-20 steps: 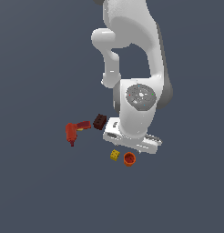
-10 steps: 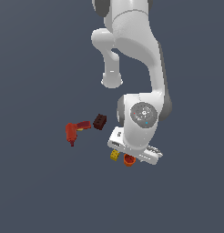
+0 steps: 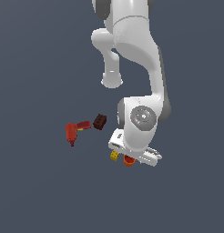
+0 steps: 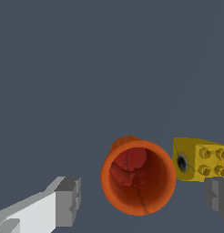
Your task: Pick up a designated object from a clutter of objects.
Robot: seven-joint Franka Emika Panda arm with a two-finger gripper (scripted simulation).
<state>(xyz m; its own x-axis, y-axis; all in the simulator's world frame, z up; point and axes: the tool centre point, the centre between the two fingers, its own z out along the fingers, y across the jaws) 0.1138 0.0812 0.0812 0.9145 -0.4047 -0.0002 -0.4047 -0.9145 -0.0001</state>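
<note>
The pincer [image 4: 143,198] hangs spread wide and empty above the small orange tapered cup [image 4: 138,176], whose hollow mouth faces the wrist camera. The cup lies on the grey bench [image 4: 86,68] between the two fingers [image 4: 68,201], just beside the small yellow studded cube [image 4: 200,160]. A clean grasp probably needs the far finger to drop clear of that cube, then a centred squeeze across the cup's rim.

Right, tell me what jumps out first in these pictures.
The big white robot arm fills the exterior view, bent low over the clutter. In the wrist view the orange cup gapes between the open gripper fingers, the yellow cube beside it. The red drill lies apart.
</note>
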